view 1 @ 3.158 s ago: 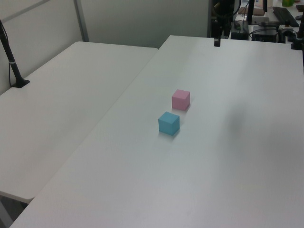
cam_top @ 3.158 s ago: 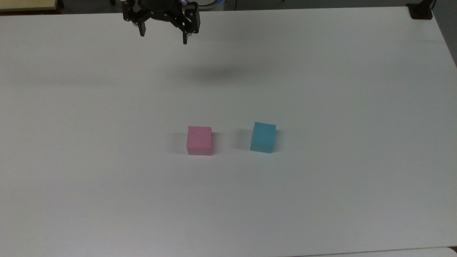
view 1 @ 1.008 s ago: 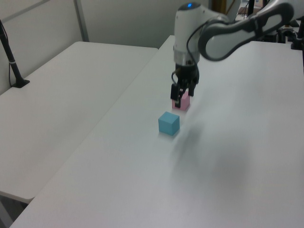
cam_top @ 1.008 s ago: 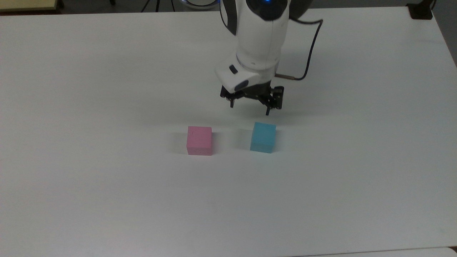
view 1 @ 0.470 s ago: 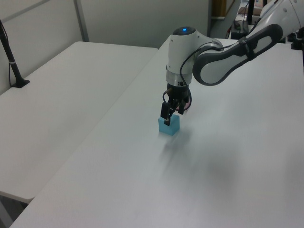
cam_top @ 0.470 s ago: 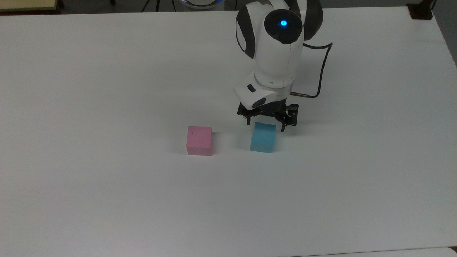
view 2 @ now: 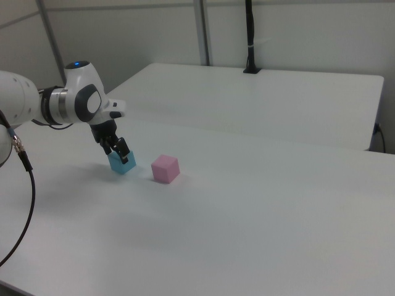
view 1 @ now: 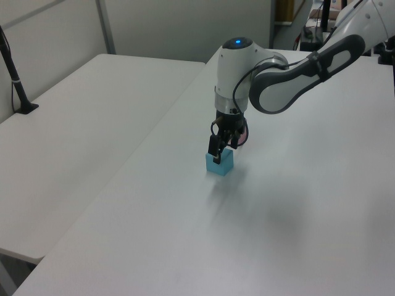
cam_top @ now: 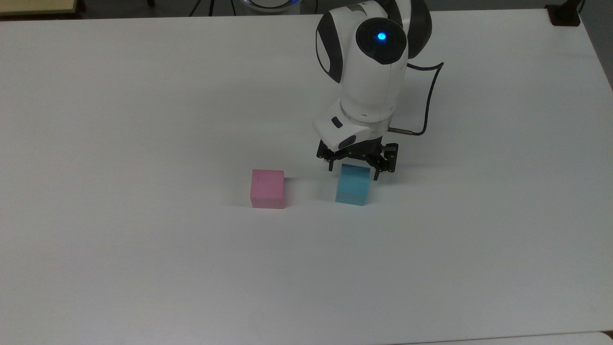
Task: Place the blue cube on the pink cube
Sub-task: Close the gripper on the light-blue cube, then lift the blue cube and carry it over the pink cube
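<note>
Two small cubes sit on the white table (cam_top: pixel 143 263) in the top view, apart from each other with bare tabletop between them. The pink cube (cam_top: pixel 267 189) lies toward the top view's left and the blue cube (cam_top: pixel 353 185) toward the top view's right. The gripper (cam_top: pixel 353 174) points down over the far edge of the blue cube, its two black fingers spread wide, one fingertip (cam_top: pixel 330 167) just off the cube's left top corner and the other off its right top corner. The jaws are open wider than the cube and hold nothing; whether the fingers touch the cube's sides cannot be told. A black cable (cam_top: pixel 428 103) loops out from the white wrist.

From the left view, the blue cube (view 1: pixel 221 164) rests on the table (view 1: pixel 185 246) with the gripper (view 1: pixel 220 152) low over it, the near finger overlapping the cube's upper face. The white and grey arm (view 1: pixel 290 74) reaches in from the left view's upper right. The pink cube is mostly hidden behind the gripper.

From the right view, the gripper (view 2: pixel 121 153) comes down at the top of the blue cube (view 2: pixel 121 163), with the pink cube (view 2: pixel 165 168) near it on the right view's right, both flat on the table (view 2: pixel 259 234).
</note>
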